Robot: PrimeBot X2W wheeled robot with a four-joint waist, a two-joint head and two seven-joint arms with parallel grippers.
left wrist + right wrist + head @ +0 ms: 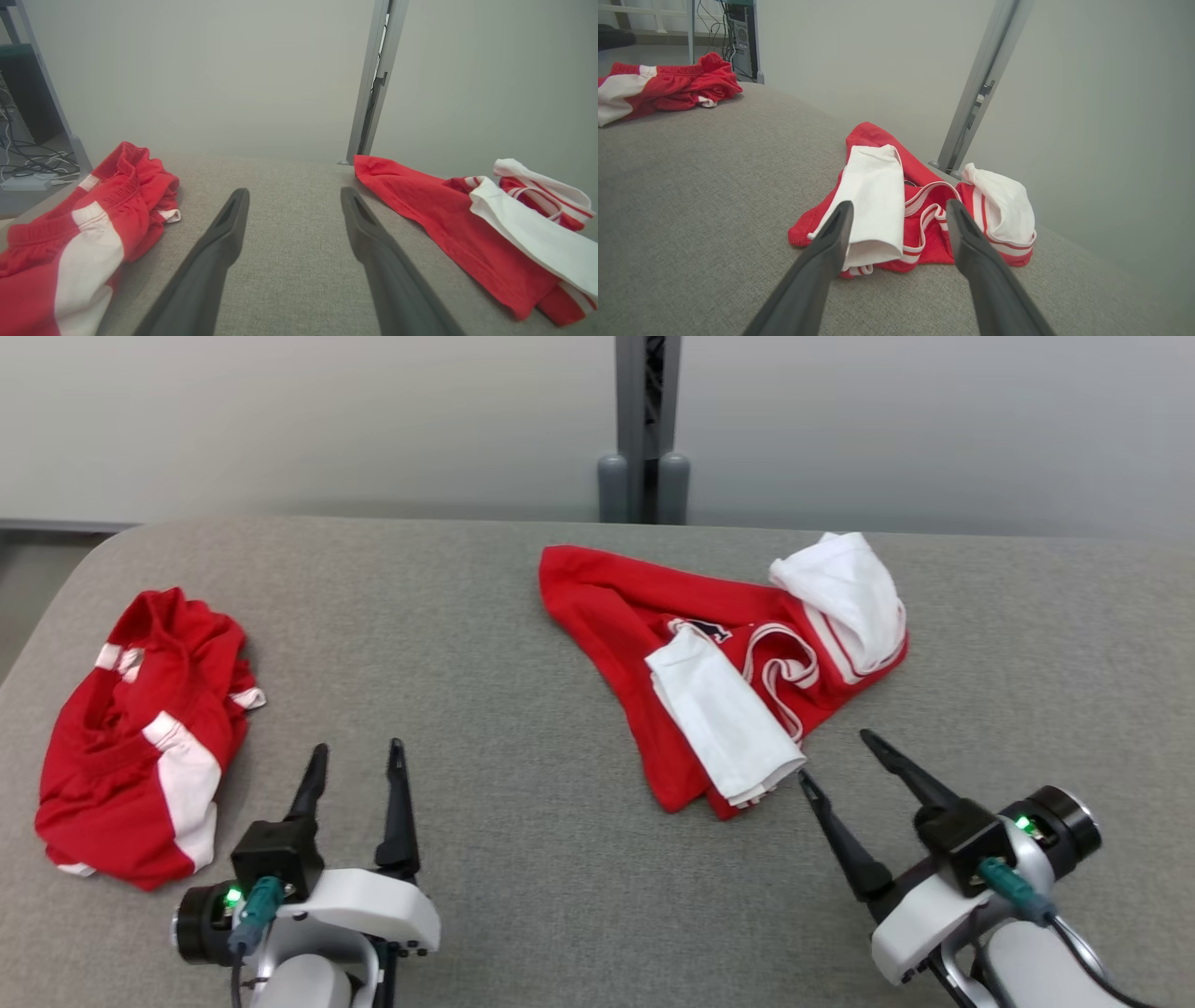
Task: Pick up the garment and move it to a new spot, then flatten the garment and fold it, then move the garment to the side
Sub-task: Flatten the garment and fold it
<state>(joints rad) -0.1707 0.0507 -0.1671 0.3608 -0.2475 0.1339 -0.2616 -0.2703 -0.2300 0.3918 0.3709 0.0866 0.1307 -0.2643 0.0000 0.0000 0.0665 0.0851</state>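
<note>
The task looks barely begun; the garment (607,607), a red top with white sleeves, lies rumpled and partly doubled over on the right half of the grey tabletop (485,644), neither lifted, flattened nor folded, so the pick-up, the move to a new spot, the smoothing, the fold and the setting aside all appear left to do; a second red and white piece, seemingly shorts (131,747), sits bunched near the left edge, well apart, and whether it belongs to the job cannot be told; the right claw (834,754) hovers just beside the garment's near corner, one fingertip close to the end of a white sleeve though contact cannot be confirmed, its fingers angled toward the cloth, spread wide and holding nothing; the left claw (358,747) hovers between shorts and garment, pointing straight ahead over bare tabletop, likewise spread wide and empty.
</note>
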